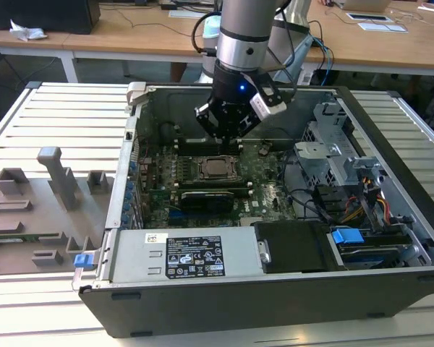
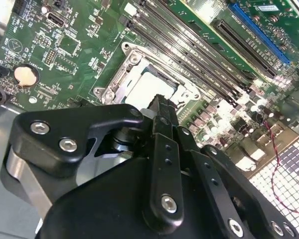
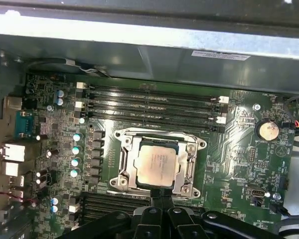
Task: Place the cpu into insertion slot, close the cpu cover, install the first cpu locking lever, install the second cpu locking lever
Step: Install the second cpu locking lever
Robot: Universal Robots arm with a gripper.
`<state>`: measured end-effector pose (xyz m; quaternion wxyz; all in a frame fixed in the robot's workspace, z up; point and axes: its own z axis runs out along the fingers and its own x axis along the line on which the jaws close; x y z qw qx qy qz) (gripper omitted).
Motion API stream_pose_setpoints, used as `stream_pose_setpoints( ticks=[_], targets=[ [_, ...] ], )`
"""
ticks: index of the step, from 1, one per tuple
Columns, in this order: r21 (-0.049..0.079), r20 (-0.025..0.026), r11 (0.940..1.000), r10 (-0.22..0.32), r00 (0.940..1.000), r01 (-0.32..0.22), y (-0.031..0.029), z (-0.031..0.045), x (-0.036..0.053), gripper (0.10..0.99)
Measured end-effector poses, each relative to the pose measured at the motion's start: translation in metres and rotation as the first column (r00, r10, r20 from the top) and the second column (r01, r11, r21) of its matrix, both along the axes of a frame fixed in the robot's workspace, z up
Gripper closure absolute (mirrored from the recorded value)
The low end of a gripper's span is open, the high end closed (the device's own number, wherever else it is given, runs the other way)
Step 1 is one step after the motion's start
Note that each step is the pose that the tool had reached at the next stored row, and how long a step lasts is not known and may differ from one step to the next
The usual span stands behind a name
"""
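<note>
cpu: the cpu [image 3: 158, 165] lies flat in the insertion slot [image 3: 128, 160], silvery-grey top facing up, a little below the middle of the first wrist view. It is square, with no long axis to speak of; its edges run parallel to the socket frame and to the long black memory slots [image 3: 152, 102] above it in that frame. In the exterior view it shows as a small pale square [image 1: 217, 167] in the middle of the green board [image 1: 271, 189].

cpu cover: the cpu cover [image 3: 190, 164] lies down around the chip, a dull silver frame whose window leaves the chip's top bare; in the second wrist view its frame [image 2: 120, 82] sits centre-left, tilted diagonally across the picture.

Look: faint dark print on the chip's brushed metal top; screws at the frame's corners.

gripper: the gripper [image 3: 161, 197] sits at the bottom centre of the first wrist view, its black fingertips drawn together to a thin gap, holding nothing, tips just at the socket's near edge. In the exterior view it hangs [image 1: 225, 142] just above the socket inside the open computer case [image 1: 224, 303].
</note>
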<state>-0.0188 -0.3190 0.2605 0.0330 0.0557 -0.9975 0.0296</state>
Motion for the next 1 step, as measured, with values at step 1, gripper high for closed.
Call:
stream_pose_setpoints(
  ticks=[1],
  targets=[
    [0.0,0.0,1.0,0.0,1.0,0.0,0.0,0.0001,0.0,0.98]
  ],
)
